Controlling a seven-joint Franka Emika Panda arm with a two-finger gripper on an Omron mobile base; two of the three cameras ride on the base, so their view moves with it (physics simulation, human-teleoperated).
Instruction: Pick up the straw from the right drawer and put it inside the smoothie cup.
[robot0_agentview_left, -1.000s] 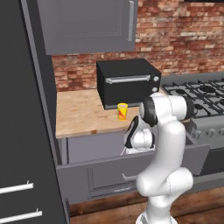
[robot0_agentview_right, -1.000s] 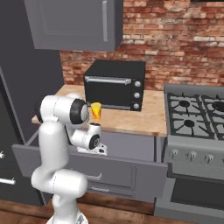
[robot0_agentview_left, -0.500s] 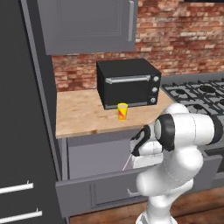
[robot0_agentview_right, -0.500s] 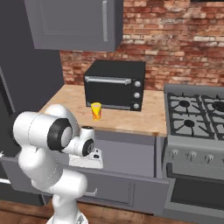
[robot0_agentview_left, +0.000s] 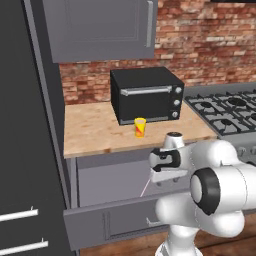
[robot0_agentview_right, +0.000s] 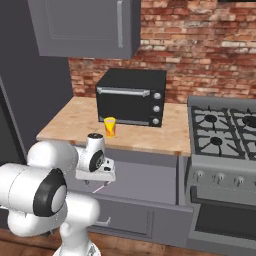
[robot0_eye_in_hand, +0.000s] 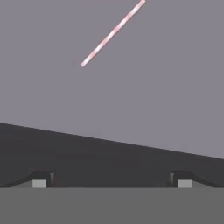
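The wooden worktop (robot0_agentview_left: 95, 131) carries a black toaster oven (robot0_agentview_left: 146, 94) toward its back, and the small yellow smoothie cup (robot0_agentview_left: 140, 127) stands just in front of the oven near the front edge. Below the worktop the right drawer (robot0_agentview_left: 107, 221) stands pulled out. On its flat grey floor lies the straw (robot0_eye_in_hand: 112, 33), thin and pale pink-and-white, lying at a slant and apart from the walls.

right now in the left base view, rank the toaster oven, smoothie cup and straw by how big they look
1. black toaster oven, by far the largest.
2. smoothie cup, a small yellow tumbler in front of the oven.
3. straw, a thin sliver down in the right drawer; it shows about the cup's length but is far thinner.
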